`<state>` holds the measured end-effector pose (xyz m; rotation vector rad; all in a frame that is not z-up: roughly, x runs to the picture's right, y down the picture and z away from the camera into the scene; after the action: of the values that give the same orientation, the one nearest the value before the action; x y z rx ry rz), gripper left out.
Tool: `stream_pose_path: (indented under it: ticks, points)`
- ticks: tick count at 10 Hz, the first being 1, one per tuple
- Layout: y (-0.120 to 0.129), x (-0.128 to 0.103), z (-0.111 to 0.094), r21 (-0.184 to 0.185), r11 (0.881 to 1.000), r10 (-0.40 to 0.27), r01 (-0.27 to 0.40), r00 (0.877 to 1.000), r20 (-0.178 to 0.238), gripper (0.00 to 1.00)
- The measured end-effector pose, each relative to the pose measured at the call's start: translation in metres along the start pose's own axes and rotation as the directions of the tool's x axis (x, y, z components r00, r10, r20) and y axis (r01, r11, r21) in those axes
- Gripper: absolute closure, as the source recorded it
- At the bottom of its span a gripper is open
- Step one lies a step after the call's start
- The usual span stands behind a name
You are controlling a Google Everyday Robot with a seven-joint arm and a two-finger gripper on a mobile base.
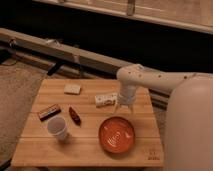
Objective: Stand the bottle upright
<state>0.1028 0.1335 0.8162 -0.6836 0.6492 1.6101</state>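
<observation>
The small white bottle [106,100] with a speckled label band lies on its side on the wooden table [90,145], near the middle back, its cap pointing right. My gripper [123,106] hangs from the white arm just right of the bottle's cap end, low over the table and close to the bottle. It does not touch the bottle.
A white paper cup [58,128] stands front left. A red-orange bowl [116,134] sits front right. A pale block [72,89] lies at the back left, a dark bar [49,111] at the left, and a small red item [75,115] near the cup.
</observation>
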Motion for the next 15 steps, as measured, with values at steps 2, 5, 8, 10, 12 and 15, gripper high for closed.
stream_pose_path:
  ticks: [2, 5, 8, 10, 12, 15]
  points:
    - [0.001, -0.014, 0.007, -0.003, 1.0, -0.004, 0.004, 1.0, 0.021, 0.37]
    - [0.015, -0.035, 0.029, -0.002, 1.0, -0.025, 0.025, 0.999, 0.027, 0.37]
    - [0.025, -0.059, 0.047, 0.013, 0.999, -0.045, 0.045, 0.999, 0.024, 0.37]
    - [0.029, -0.083, 0.054, 0.034, 0.998, -0.057, 0.057, 0.998, 0.021, 0.37]
    - [0.032, -0.102, 0.055, 0.043, 0.997, -0.06, 0.059, 0.998, 0.026, 0.37]
    - [0.049, -0.125, 0.043, 0.053, 0.995, -0.083, 0.081, 0.995, 0.051, 0.37]
